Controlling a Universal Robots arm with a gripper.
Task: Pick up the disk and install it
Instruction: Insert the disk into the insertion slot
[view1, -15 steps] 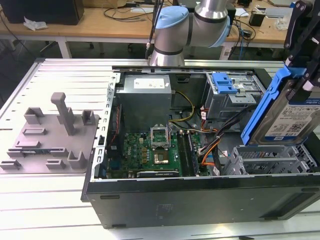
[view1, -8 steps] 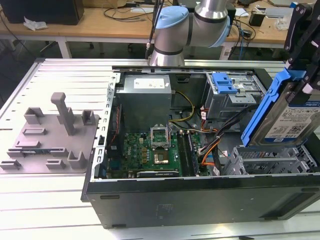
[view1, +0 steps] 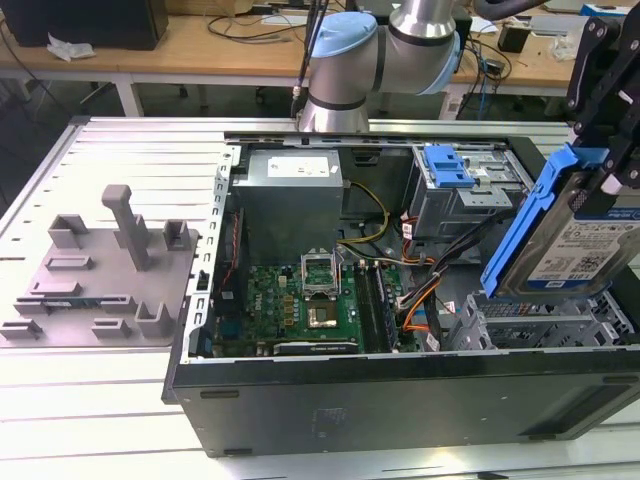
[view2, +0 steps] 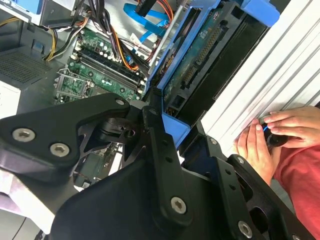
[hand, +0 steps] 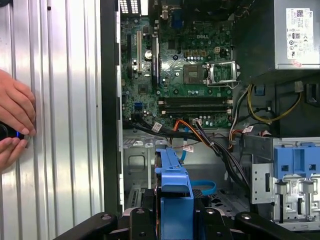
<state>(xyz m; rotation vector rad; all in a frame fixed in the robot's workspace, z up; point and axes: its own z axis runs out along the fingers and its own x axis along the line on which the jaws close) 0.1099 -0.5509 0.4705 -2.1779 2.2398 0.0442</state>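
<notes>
1. Jaws were clamped on the disk (view1: 560, 240), gripping near its top edge.
2. Disk hung tilted, label outward, over the metal drive cage (view1: 545, 325) at the exterior view's right end of the open PC case (view1: 400, 395); contact w/ cage couldn't be told.
3. In both wrist views its blue carrier (view2: 172, 127) (hand: 175, 200) showed off to the side of the motherboard (hand: 190, 70).
4. A person's hands (hand: 15, 112) rested on the ribbed table (hand: 60, 125) beside the case.
5. Grey fixture tray (view1: 100, 270) lay well apart, at the exterior view's left.
</notes>
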